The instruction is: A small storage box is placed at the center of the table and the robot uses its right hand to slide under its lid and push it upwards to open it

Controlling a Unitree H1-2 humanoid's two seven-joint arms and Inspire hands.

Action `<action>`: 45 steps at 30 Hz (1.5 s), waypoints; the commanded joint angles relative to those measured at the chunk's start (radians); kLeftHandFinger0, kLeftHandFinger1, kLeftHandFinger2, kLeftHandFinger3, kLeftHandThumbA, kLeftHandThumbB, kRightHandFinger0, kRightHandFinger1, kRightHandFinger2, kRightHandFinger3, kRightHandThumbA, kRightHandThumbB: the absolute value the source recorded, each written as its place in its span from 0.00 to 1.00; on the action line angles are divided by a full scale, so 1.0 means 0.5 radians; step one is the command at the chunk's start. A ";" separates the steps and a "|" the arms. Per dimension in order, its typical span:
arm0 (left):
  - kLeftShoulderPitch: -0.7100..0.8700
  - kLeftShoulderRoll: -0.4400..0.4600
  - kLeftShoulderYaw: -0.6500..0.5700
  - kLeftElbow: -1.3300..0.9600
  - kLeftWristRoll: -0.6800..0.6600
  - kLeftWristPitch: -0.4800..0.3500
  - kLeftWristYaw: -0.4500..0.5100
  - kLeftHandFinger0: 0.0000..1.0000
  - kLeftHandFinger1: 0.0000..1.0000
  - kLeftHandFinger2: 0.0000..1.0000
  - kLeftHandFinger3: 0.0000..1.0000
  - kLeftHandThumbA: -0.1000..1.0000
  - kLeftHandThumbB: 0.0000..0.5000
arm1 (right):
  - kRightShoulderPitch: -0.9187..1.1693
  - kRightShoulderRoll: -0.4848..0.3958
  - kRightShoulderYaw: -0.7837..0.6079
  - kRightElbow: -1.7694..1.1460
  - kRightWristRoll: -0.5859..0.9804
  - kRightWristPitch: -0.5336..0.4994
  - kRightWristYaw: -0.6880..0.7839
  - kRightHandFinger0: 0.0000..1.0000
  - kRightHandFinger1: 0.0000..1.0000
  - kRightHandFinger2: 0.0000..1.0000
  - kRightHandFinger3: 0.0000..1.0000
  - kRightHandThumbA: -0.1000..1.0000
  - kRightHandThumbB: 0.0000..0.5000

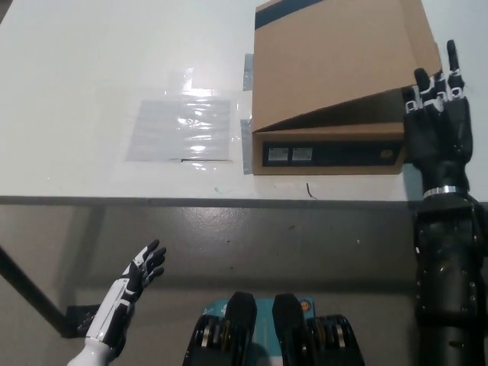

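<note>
A brown cardboard storage box (328,152) sits on the white table (91,69), right of centre. Its lid (335,61) is tilted up at the right front corner, leaving a wedge-shaped gap above the dark front panel. My black right hand (436,126) stands open at that corner, fingers pointing up, with its fingertips (424,84) against the underside edge of the lid. My white left hand (133,286) rests open below the table edge at the lower left, holding nothing.
A clear plastic sheet (183,126) lies flat on the table left of the box. Strips of tape (247,145) show along the box's left side. The table's front edge (191,200) runs across the middle, with grey floor below.
</note>
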 commanded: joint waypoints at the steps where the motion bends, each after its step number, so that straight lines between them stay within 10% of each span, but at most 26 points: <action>1: -0.023 0.035 -0.007 -0.045 0.016 -0.021 -0.018 1.00 1.00 1.00 1.00 1.00 0.73 | -0.139 0.062 0.024 0.073 0.016 -0.035 0.040 1.00 1.00 1.00 1.00 1.00 0.61; 23: -0.031 0.031 -0.008 -0.060 0.041 -0.021 -0.009 1.00 1.00 1.00 1.00 1.00 0.74 | -0.403 0.267 0.185 0.073 -0.137 0.013 -0.070 1.00 1.00 1.00 1.00 1.00 0.61; 45: -0.042 0.048 -0.025 -0.075 0.067 -0.026 -0.017 1.00 1.00 1.00 1.00 1.00 0.77 | -0.626 0.276 0.981 0.837 -0.984 -0.234 0.077 1.00 1.00 1.00 1.00 1.00 0.63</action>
